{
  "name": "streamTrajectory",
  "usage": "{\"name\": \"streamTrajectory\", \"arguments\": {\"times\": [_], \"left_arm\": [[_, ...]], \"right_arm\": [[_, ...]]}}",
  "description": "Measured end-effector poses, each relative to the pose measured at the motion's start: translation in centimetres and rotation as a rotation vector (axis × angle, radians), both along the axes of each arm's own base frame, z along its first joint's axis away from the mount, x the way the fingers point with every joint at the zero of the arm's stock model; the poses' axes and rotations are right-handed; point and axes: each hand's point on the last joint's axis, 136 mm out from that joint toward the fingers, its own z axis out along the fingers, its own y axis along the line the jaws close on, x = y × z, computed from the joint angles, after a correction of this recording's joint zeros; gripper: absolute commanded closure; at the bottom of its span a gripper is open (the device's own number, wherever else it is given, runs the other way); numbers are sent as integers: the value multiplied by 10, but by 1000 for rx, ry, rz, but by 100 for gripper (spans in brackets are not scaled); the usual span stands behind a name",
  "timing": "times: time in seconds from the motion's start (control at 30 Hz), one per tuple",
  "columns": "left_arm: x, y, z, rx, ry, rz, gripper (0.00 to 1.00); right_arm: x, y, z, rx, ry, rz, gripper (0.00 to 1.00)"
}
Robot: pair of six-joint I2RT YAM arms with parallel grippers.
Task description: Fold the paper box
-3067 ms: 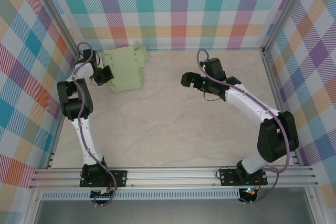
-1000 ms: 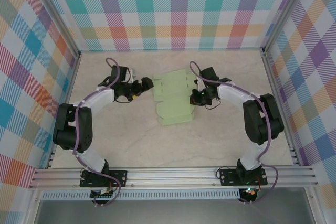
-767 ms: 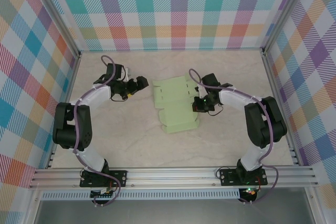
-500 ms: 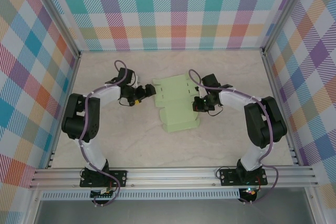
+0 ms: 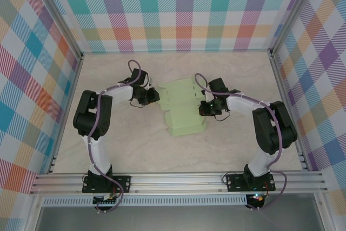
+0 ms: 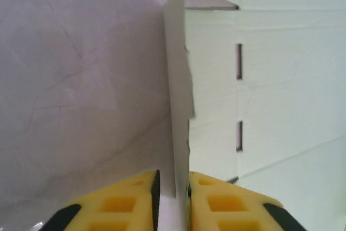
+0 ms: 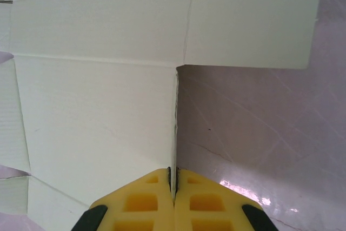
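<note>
Looks like the left gripper (image 6: 173, 187) is closing on a side flap (image 6: 175, 106) of the paper box (image 5: 183, 106), right gripper (image 7: 174, 185) pinching the opposite edge, so lift both evenly, no yanking.

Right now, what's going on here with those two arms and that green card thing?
Two robot arms are working on a pale light-green die-cut card sheet lying in the middle of the beige tabletop. The left gripper is closing on a raised flap at the sheet's left edge. The right gripper is shut on a thin raised edge on its right side. The rest of the sheet lies mostly flat, so no box has taken shape yet.
</note>
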Motion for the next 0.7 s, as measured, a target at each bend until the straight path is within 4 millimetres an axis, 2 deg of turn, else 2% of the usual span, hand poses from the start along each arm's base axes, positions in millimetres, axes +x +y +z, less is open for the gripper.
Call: {"name": "streamTrajectory", "arguments": {"times": [0.07, 0.1, 0.13, 0.2, 0.33, 0.43, 0.5, 0.6, 0.7], "left_arm": [[3, 0, 1, 2, -18, -5, 100], [5, -1, 3, 1, -27, -7, 100], [6, -1, 3, 3, -34, -10, 100], [7, 0, 3, 9, -42, -14, 100], [4, 1, 5, 4, -82, -18, 100], [-4, 5, 13, 2, -114, -14, 100], [-6, 4, 25, -8, -158, -16, 100], [-2, -2, 54, -40, -244, -23, 100], [2, -12, 80, -89, -314, -33, 100]], "right_arm": [[1, 1, 1, 4, -6, -1, 98], [2, 1, 2, 5, -10, -2, 79], [2, 1, 3, 7, -13, -5, 66], [4, 0, 7, 4, -25, -15, 53], [5, -4, 27, 11, -49, -59, 51], [9, -5, 54, 33, -82, -105, 49], [13, -3, 78, 66, -113, -130, 47], [22, 7, 115, 148, -166, -140, 46], [30, 24, 136, 205, -196, -102, 42]]}}
